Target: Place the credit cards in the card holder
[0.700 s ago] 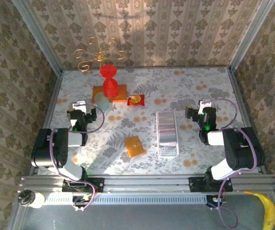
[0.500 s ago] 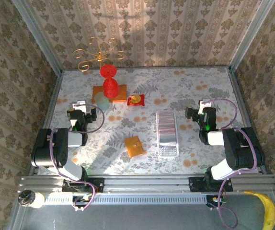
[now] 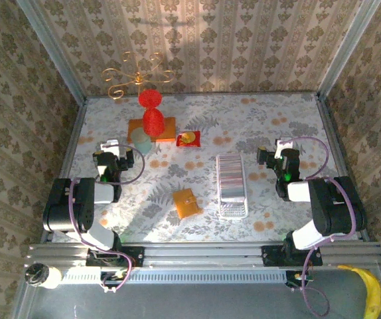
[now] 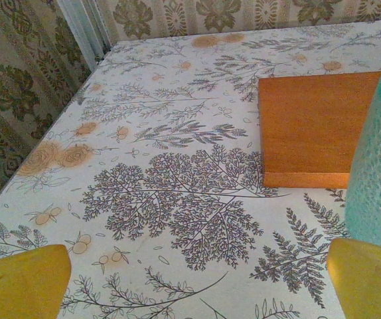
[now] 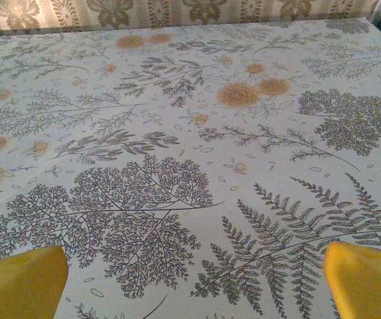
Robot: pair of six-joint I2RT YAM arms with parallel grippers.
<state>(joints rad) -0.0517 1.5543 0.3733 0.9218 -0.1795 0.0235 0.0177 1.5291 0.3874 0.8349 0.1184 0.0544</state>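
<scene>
A: Left gripper (image 3: 111,147)?

B: Jaws were spread wide with nothing between them. In the left wrist view, the left gripper (image 4: 194,289) showed its yellow fingertips (image 4: 21,286) in the two bottom corners, above bare floral table (image 4: 170,193).

A: What was closest to it?

B: A teal glass (image 4: 380,179) at the right edge, just beside the right fingertip. An orange board (image 4: 316,126) lay behind it, upper right.

A: Right gripper (image 3: 282,146)?

B: Also wide and empty. In its wrist view the right gripper (image 5: 194,282) sat over patterned tabletop, pads in the bottom corners.

A: The task's thing?

B: The clear card holder (image 3: 231,186) lay right of centre in the top view, lengthwise, between the arms and nearer the right one. A row of pinkish cards sat in it.

A: Anything else?

B: An orange wallet (image 3: 186,203) lay just left of the holder, lower centre. A red packet (image 3: 188,139) was above it. A red mesh ornament (image 3: 151,111) stood on the board, a gold wire piece (image 3: 137,76) sat at the upper left, and a banana (image 3: 371,292) was at the bottom right.
</scene>
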